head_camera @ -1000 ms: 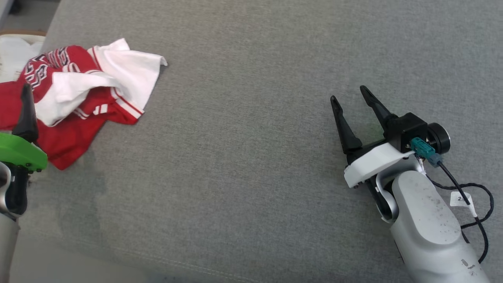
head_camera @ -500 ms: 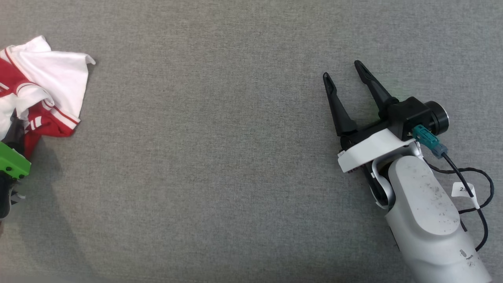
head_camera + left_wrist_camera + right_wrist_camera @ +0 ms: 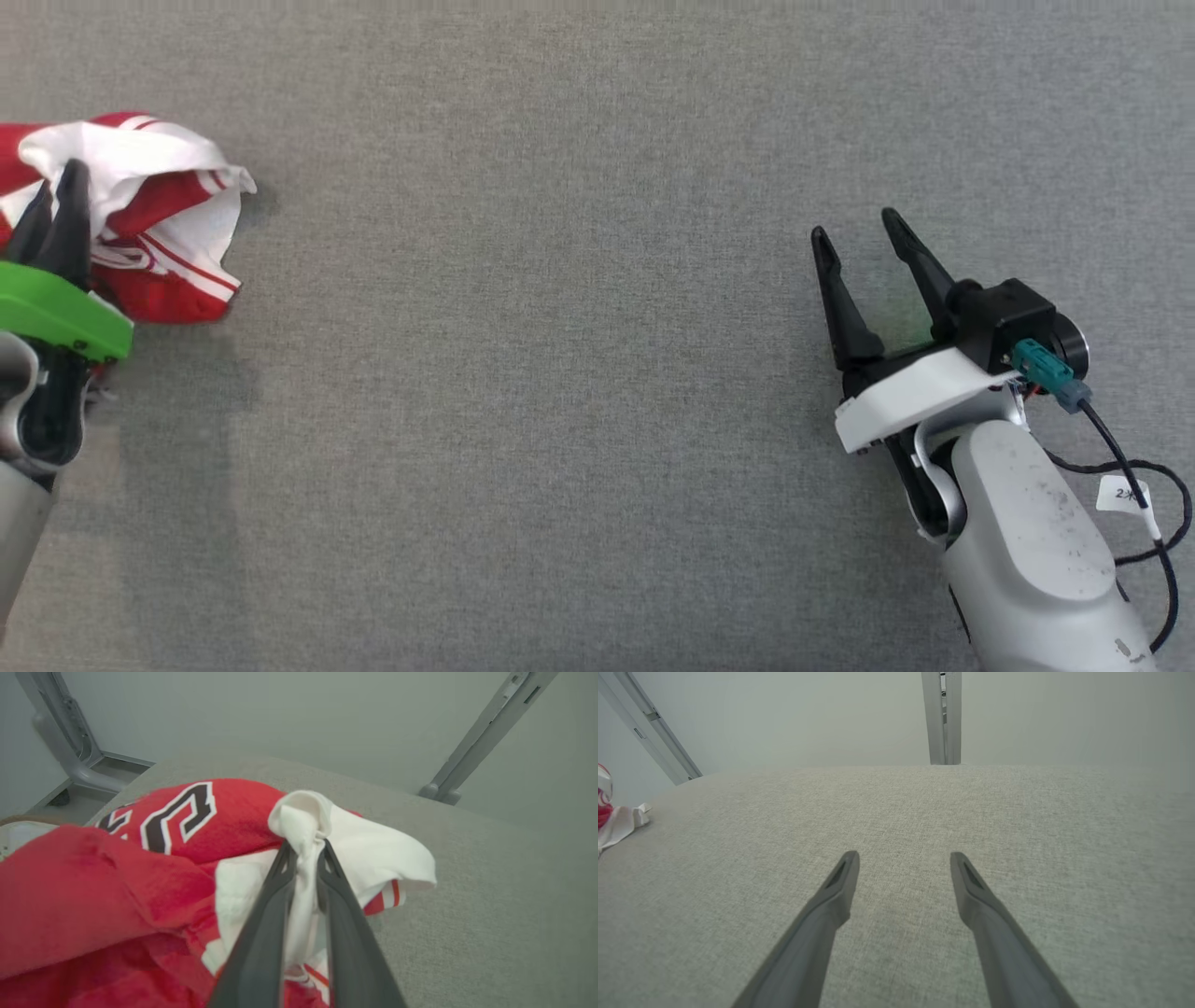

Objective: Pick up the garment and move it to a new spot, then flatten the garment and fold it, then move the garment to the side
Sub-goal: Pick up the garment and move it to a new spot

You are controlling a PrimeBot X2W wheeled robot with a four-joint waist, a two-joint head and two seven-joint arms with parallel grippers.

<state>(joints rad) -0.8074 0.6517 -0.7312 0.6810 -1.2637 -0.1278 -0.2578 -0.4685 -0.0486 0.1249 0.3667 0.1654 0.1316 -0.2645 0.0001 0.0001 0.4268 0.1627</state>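
Since the left gripper (image 3: 306, 845) is clamped on a white fold of the bunched red-and-white jersey (image 3: 177, 224), that arm owns the carry. The right gripper (image 3: 854, 226), spread and empty, hovers well to the jersey's right over the grey surface (image 3: 560, 420).

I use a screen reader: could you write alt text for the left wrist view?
The left gripper is shut on a white fold of a crumpled red and white garment on a grey fabric surface. Black lettering marks the red part.
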